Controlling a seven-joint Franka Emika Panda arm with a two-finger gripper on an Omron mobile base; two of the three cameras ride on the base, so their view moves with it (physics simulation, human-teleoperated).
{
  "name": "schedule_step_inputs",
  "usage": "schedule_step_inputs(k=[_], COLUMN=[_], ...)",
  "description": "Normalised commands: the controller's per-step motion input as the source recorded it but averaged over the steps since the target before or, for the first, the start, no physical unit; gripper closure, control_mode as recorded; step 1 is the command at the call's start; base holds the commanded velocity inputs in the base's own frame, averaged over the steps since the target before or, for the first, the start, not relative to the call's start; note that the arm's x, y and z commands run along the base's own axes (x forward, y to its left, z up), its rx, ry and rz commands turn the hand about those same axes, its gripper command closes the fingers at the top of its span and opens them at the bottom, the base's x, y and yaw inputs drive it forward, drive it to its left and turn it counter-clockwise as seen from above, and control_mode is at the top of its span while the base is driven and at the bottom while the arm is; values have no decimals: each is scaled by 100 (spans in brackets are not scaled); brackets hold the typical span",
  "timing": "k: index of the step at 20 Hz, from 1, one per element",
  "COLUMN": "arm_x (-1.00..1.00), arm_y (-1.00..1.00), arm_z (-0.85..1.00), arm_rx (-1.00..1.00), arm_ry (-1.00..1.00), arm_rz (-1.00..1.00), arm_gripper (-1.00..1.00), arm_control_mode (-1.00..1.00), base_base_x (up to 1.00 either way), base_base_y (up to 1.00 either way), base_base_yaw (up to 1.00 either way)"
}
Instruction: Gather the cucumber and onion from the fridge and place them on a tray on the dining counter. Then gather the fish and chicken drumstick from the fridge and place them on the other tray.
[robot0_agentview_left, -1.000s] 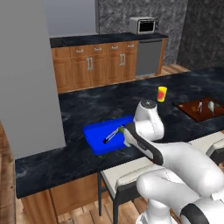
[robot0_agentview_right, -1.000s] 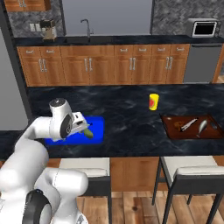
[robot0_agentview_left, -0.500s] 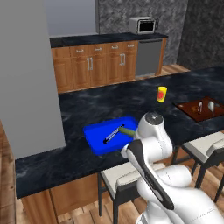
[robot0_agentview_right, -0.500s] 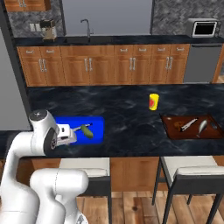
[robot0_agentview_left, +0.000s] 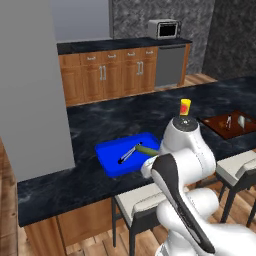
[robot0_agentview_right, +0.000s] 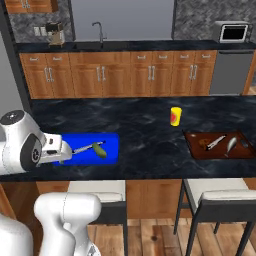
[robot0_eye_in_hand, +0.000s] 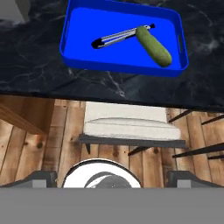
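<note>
A cucumber (robot0_eye_in_hand: 153, 45) lies inside the bright blue tray (robot0_eye_in_hand: 74, 30) on the black marbled dining counter (robot0_eye_in_hand: 39, 74), seen at the top of the hand view. One end of the green oblong touches a slim silver-and-black utensil (robot0_eye_in_hand: 118, 37) that runs slantwise across the tray floor. In the left base view the same tray (robot0_agentview_left: 107, 155) sits at centre frame, with the cucumber (robot0_agentview_left: 147, 149) partly hidden behind the robot's white arm; in the right base view the tray (robot0_agentview_right: 110, 145) is at middle left and the cucumber (robot0_agentview_right: 100, 151) rests near its right end.

The gripper's (robot0_eye_in_hand: 111, 179) two dark finger tips stand wide apart at the bottom corners of the hand view, holding nothing (the wooden floor and a pale stool seat (robot0_eye_in_hand: 129, 124) lie below them, short of the counter edge).

Further along the counter, at the right of the right base view, the dark reddish-brown other tray (robot0_agentview_right: 192, 150) carries small items too tiny to name with certainty. A small yellow cup (robot0_agentview_right: 175, 116) with a red mark stands between the two trays, much nearer the brown one. Wooden base cupboards (robot0_agentview_right: 130, 75) line the background.
</note>
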Motion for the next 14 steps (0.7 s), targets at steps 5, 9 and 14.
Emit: schedule_step_inputs(k=[5, 9, 14], arm_x=[-100, -92, -47], arm_y=[-17, -14, -2], arm_z=[5, -1, -15], arm_rx=[9, 4, -1], arm_ry=[-20, -15, -3], arm_rz=[-4, -6, -1], arm_gripper=[-100, -100, -100], arm_control_mode=[-100, -100, 100], base_base_x=[0, 0, -12], base_base_y=[0, 0, 1], base_base_yaw=[0, 0, 0])
